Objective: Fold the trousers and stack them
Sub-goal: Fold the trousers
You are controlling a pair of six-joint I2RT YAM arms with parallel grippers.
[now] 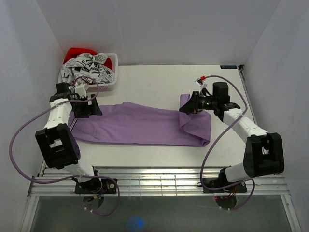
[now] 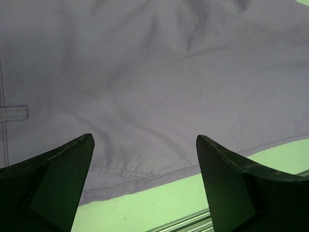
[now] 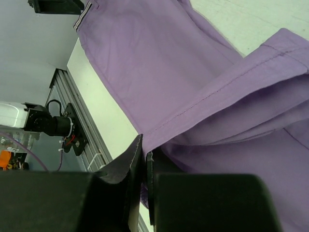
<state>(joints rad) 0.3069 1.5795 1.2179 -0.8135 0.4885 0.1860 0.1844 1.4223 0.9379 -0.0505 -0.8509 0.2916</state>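
Note:
The lilac trousers (image 1: 140, 124) lie lengthwise across the table, waist end at the left. Their right end is lifted and folded back over itself. My right gripper (image 1: 187, 109) is shut on that raised hem of the trousers (image 3: 217, 92), and the cloth hangs from the jaws in folds. My left gripper (image 1: 86, 109) hovers open over the waist end, its fingers (image 2: 58, 179) wide apart above the cloth's near edge (image 2: 145, 176) and a belt loop (image 2: 13, 113). Nothing is between the left fingers.
A white basket (image 1: 108, 85) of patterned and red clothes stands at the back left, close behind my left arm. A metal rail (image 1: 159, 176) runs along the table's near edge. White walls close in on both sides.

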